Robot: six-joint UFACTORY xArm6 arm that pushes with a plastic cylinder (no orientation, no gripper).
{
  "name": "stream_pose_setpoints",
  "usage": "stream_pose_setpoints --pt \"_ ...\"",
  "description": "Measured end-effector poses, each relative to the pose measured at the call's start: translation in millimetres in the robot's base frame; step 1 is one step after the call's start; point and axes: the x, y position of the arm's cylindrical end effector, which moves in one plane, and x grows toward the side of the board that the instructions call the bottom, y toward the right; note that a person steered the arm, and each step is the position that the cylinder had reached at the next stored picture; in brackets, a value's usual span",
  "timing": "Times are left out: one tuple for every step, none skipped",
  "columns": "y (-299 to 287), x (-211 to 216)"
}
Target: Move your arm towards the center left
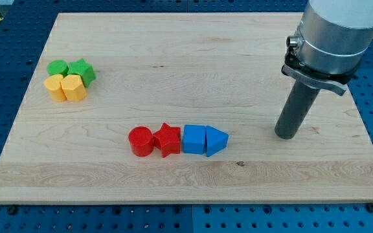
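My dark rod comes down from the grey arm at the view's right, and my tip [286, 135] rests on the wooden board [186, 58]. It stands well to the right of a row of blocks near the board's middle: a red cylinder [140, 141], a red star [167, 139], a blue cube [193, 139] and a blue wedge-shaped block [216, 141], all touching side by side. The tip is apart from the blue wedge by about a block's length or more.
A cluster sits at the view's upper left: a green cylinder [57, 68], a green star [81, 71], and two yellow blocks [56, 87] [74, 88] below them. Blue perforated table surrounds the board.
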Motion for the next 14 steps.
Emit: stream_pose_setpoints --pt "-0.8 0.0" --pt "-4.0 0.0" --pt "-6.5 0.0" --pt "-15.8 0.0" --pt "-25.3 0.0" --pt "-29.4 0.0" --pt "-32.5 -2.6" --pt "-53.0 -33.0" --pt "-109.5 -64.6" --pt "-176.2 -108.9" --pt "-253.8 -154.7" --pt "-338.3 -177.6" --pt "-415.1 -194.1" --pt "-461.0 -195.7"
